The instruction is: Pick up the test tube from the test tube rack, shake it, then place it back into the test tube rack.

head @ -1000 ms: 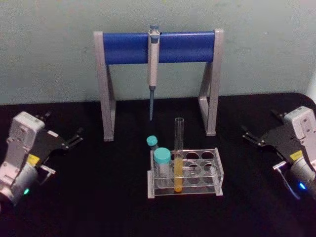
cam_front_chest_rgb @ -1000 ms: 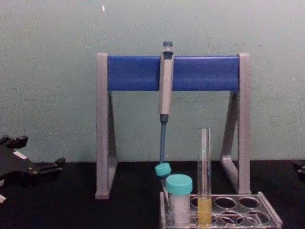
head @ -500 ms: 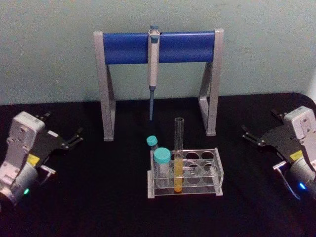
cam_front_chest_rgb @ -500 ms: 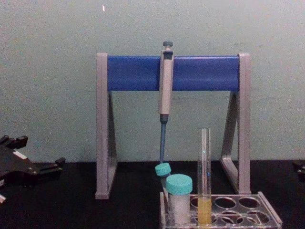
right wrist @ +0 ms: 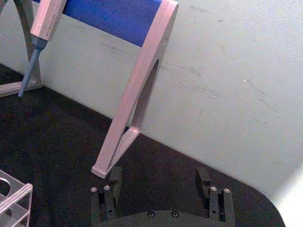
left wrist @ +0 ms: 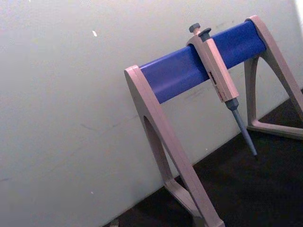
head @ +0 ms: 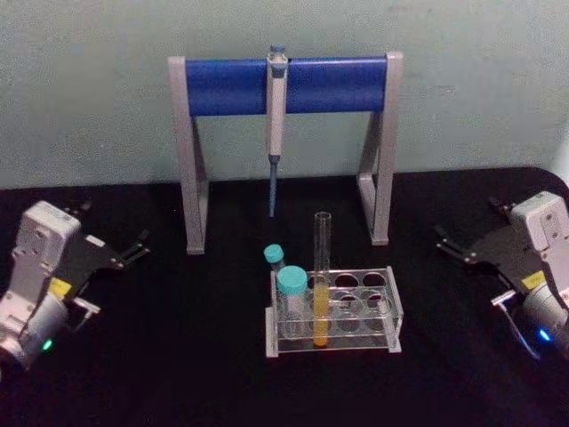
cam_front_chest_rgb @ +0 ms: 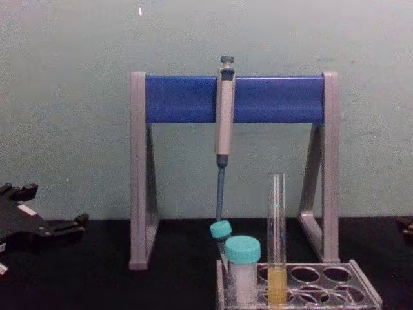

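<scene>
The test tube (head: 321,283) stands upright in a front-row hole of the clear test tube rack (head: 392,309), with yellow liquid in its lower part. From the chest view the test tube (cam_front_chest_rgb: 277,245) rises well above the rack (cam_front_chest_rgb: 362,292). My left gripper (head: 139,246) rests open on the table far to the left of the rack, and its fingers (cam_front_chest_rgb: 76,221) come in at that view's left edge. Far to the right, my right gripper (head: 449,244) is open too; in the right wrist view its gripper (right wrist: 158,183) holds nothing.
Two teal-capped tubes (head: 291,286) fill the rack's left end, beside the test tube. Behind the rack stands a grey-and-blue pipette stand (head: 284,86) with a pipette (head: 276,124) hanging from its bar. The black table (head: 178,356) runs back to a pale wall.
</scene>
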